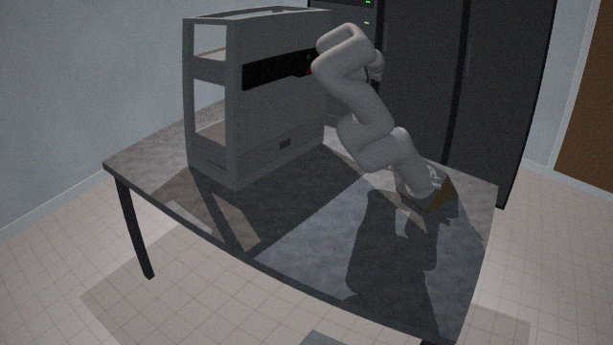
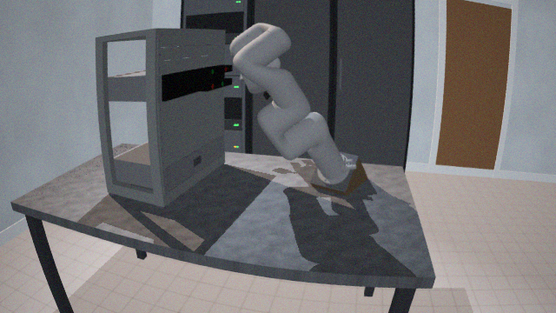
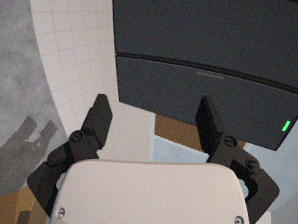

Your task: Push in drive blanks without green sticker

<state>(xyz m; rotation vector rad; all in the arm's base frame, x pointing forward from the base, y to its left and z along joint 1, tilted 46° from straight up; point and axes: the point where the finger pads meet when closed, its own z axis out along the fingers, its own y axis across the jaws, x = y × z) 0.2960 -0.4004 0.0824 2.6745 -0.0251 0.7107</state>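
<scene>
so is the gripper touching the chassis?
Cannot tell. The arm hides the gripper in the top and exterior views; the wrist view shows open fingers, not the chassis.

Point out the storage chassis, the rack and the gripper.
storage chassis [image 2: 187, 83], exterior view, its black front face.
rack [image 2: 153, 122], exterior view, its front corner post.
gripper [image 3: 154, 123], wrist view, midway between the open jaws.

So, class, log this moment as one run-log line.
gripper: open, empty | arm: beside rack | stickers: red and green showing | blanks: none touched
</scene>
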